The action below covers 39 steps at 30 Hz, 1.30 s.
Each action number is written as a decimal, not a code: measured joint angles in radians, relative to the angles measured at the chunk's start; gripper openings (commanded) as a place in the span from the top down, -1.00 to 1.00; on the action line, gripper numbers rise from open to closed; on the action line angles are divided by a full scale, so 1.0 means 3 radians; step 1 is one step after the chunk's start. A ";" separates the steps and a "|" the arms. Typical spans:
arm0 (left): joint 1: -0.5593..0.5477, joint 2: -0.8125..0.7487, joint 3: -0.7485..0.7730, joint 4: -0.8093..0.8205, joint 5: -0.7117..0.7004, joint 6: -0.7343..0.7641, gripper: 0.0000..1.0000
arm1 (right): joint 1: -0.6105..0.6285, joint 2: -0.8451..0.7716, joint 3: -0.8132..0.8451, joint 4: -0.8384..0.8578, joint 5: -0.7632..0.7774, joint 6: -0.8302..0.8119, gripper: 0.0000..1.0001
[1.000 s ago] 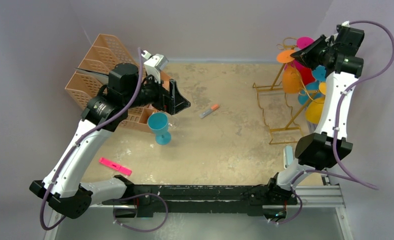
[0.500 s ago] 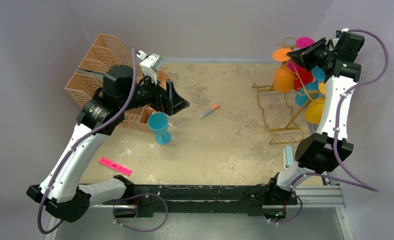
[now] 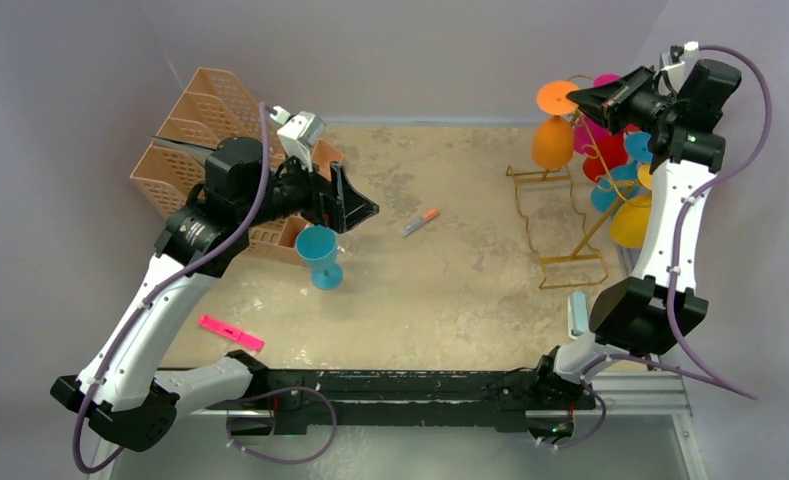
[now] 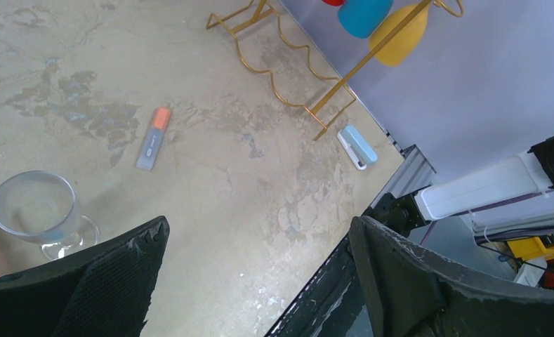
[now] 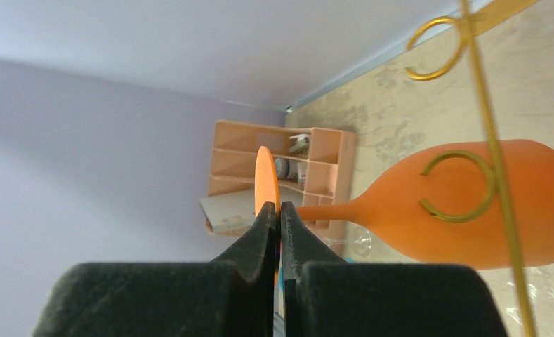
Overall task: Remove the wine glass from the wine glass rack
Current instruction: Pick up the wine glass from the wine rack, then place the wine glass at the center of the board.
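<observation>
Two white-shelled arms, left arm (image 3: 155, 305) lower left, right arm (image 3: 673, 215) far right, black joints throughout, purple cables (image 3: 263, 140) looping alongside; black fingers (image 4: 112, 281) look foam-padded, possibly frayed.

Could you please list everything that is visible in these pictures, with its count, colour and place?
orange wine glass: one, orange, held up by its foot beside the rack's top
rack: one, gold wire, table's far right
hanging glasses: several, pink, red, blue, yellow, on the rack
blue glass: one, turquoise, in front of the organiser
clear glass: one, see-through, below the left pincer
marker: one, grey with orange cap, table's middle
pink item: one, near left
light blue item: one, near the rack's base
organiser: one, peach, far left
left pincer: open, empty
right pincer: shut on the orange glass's foot
</observation>
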 measured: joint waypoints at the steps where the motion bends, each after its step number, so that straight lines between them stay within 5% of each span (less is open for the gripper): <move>1: 0.0000 -0.0003 -0.0003 0.0014 -0.0010 -0.0004 -0.98 | -0.0001 -0.0023 -0.0045 0.0100 -0.0090 0.0050 1.00; 13: 0.0000 -0.0169 -0.0233 0.0186 -0.0237 -0.0117 -1.00 | 0.0150 -0.0365 -0.0543 0.0866 -0.0654 0.0313 1.00; 22: 0.0000 -0.0327 -0.0434 0.0235 -0.0654 -0.0298 -1.00 | 0.1266 -0.0802 -0.0824 0.0791 -0.0572 -0.0394 1.00; 29: 0.0000 -0.0539 -0.0449 0.0188 -0.1040 -0.0398 -1.00 | 0.1605 -0.1123 -0.1405 0.1240 -0.0699 -0.0598 1.00; 39: 0.0032 -0.0374 -0.0449 0.0174 -0.0491 -0.0416 -1.00 | 0.2076 -0.1488 -0.2413 0.2068 -0.1319 -0.1186 1.00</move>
